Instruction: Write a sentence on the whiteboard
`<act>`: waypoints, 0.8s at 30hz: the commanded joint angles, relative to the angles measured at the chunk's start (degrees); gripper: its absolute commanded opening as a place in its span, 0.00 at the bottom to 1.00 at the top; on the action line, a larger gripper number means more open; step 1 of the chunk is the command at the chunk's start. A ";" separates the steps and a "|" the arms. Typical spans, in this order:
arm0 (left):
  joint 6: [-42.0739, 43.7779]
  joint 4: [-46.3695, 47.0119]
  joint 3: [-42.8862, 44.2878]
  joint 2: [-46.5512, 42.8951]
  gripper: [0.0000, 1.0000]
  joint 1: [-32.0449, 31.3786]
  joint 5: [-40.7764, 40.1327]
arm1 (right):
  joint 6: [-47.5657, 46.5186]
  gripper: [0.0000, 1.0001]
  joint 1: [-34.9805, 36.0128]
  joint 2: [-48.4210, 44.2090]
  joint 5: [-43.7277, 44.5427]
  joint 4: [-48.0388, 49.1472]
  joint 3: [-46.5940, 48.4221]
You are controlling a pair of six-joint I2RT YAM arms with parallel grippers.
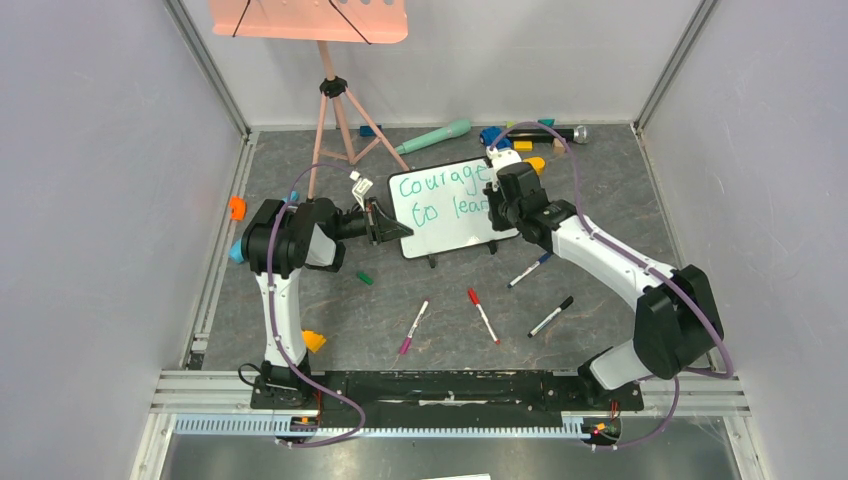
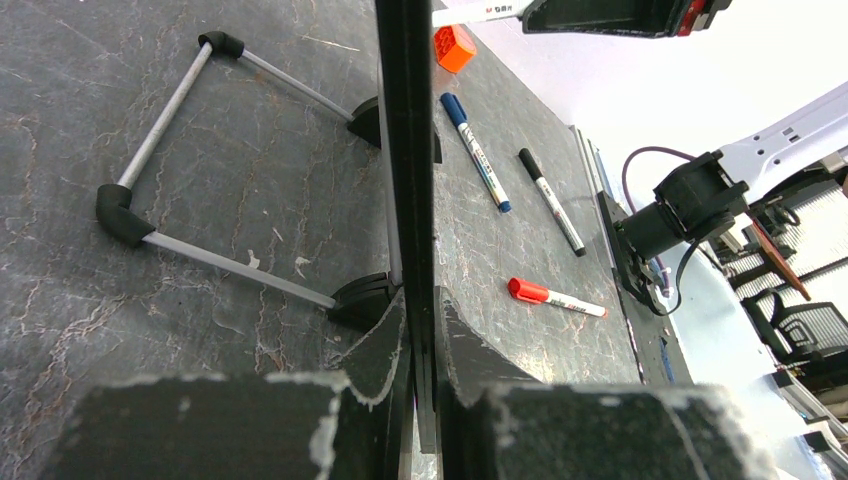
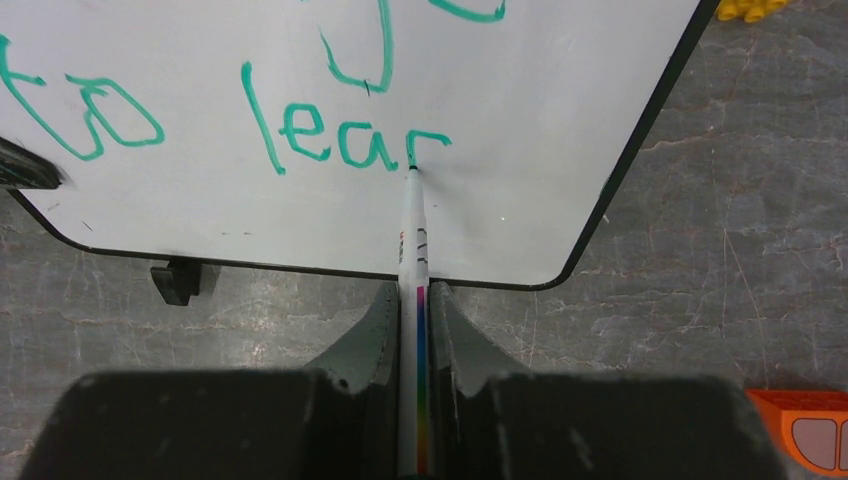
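1. Right gripper (image 3: 418,335): jaws shut tight on a white-barrelled marker (image 3: 412,225), whose tip touches the whiteboard (image 3: 520,110). Risk: if I press too hard, the pen slides back between the fingers.
2. Left gripper (image 2: 420,345): pinched on the board's left edge, steadying it on its feet. Risk: if the grip slips, the board twists mid-letter.
3. Sentence (image 3: 330,140): reads "courage to lea" plus a part-formed letter. Risk: the right rim is near, so the line may run out of room.
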 commanded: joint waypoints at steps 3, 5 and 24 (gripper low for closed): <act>4.35 4.00 0.94 -0.38 0.02 -0.52 1.03 | -0.50 0.00 -0.38 -0.97 1.49 0.70 -1.27; 4.30 4.00 0.94 -0.37 0.02 -0.50 1.00 | -0.47 0.00 -0.49 -0.79 2.74 0.38 -0.87; 4.32 4.00 0.94 -0.41 0.02 -0.49 1.07 | -0.87 0.00 -1.86 3.57 3.18 0.03 9.40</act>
